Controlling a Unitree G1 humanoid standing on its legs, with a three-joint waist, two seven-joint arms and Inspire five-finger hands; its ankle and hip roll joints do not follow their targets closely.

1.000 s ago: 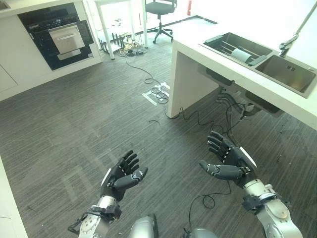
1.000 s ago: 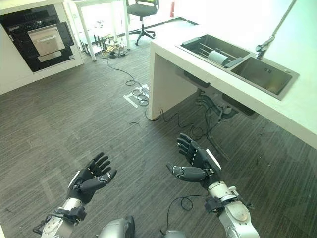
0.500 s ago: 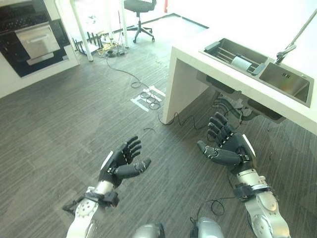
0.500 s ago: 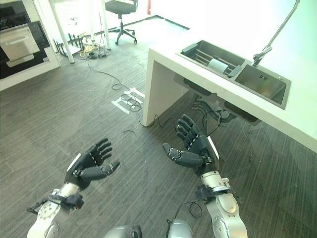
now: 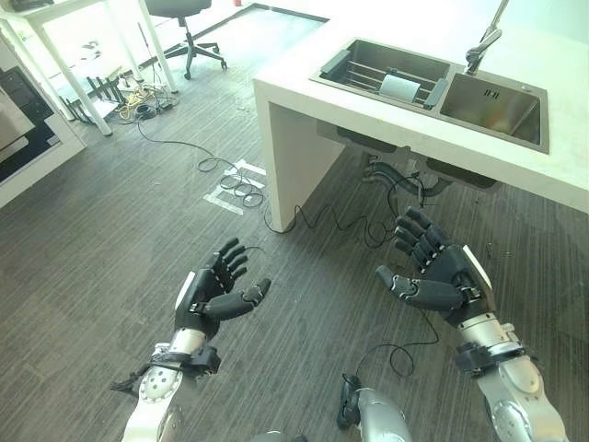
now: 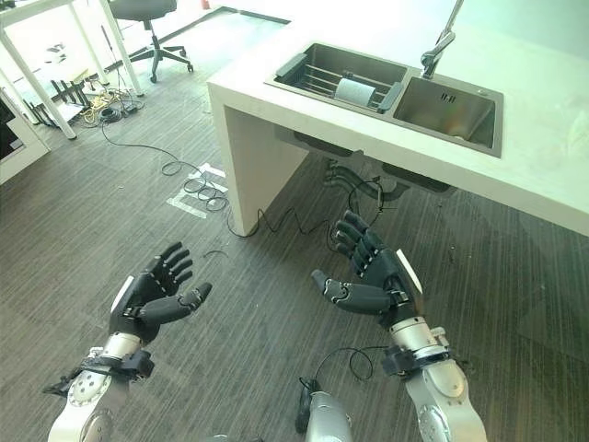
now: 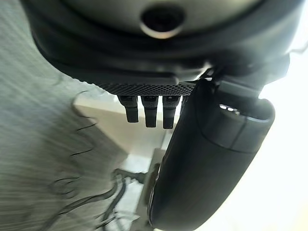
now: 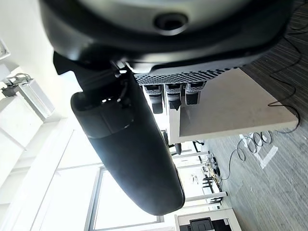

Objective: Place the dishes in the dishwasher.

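Both hands hung over the dark striped floor [image 5: 110, 239], holding nothing. Left hand [image 5: 213, 295] had its fingers spread and relaxed, palm inward; right hand [image 5: 440, 274] likewise. A pale rounded dish [image 5: 399, 87] lay in the left basin of the steel double sink [image 5: 492, 101] in the white counter [image 5: 304, 101], well ahead of the right hand. The dish's shape was hard to make out.

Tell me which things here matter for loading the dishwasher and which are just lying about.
For the job: white dish in the steel double sink; open left hand; open right hand.

Lying about: black office chair; white-legged table; tangle of cables beneath it.
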